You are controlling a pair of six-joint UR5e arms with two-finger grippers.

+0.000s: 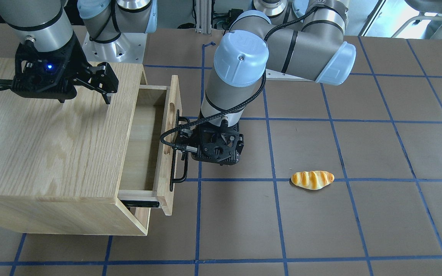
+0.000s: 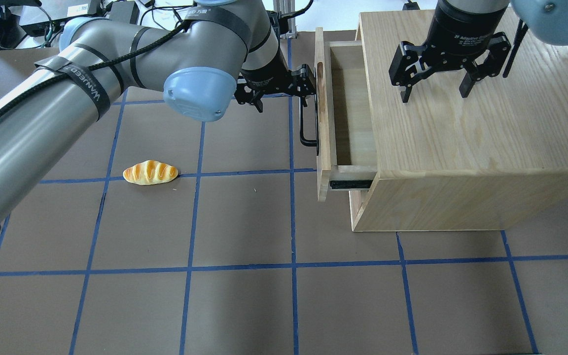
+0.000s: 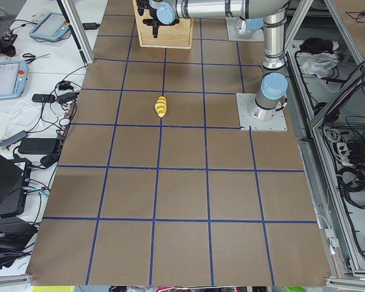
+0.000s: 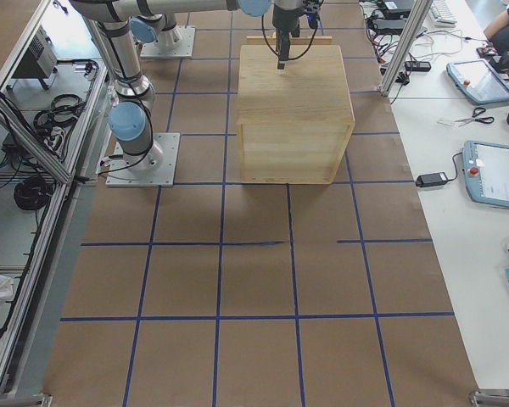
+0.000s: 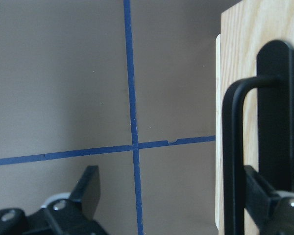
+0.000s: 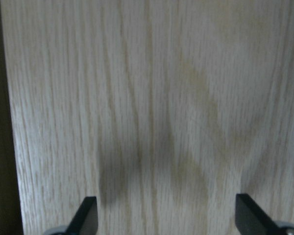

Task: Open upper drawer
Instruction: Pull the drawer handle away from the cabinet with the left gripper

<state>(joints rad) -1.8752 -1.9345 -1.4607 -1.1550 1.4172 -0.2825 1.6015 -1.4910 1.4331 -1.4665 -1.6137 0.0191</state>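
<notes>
The upper drawer [image 2: 358, 118] is pulled partly out of the oak cabinet [image 2: 486, 138], and its inside looks empty. Its front panel [image 1: 169, 153] carries a black bar handle [image 2: 306, 133]. My left gripper [image 2: 284, 93] is open and points down at the handle's far end. In the left wrist view one finger [image 5: 264, 196] sits behind the handle bar [image 5: 232, 161] against the panel, and the other finger [image 5: 88, 191] is out over the table. My right gripper [image 2: 434, 88] is open and empty just above the cabinet top [image 6: 152, 98].
A toy bread roll [image 2: 150, 172] lies on the brown table to the left of the drawer; it also shows in the front view [image 1: 312, 179]. Blue tape lines grid the table. The cabinet stands on the robot's right side [image 4: 295, 102].
</notes>
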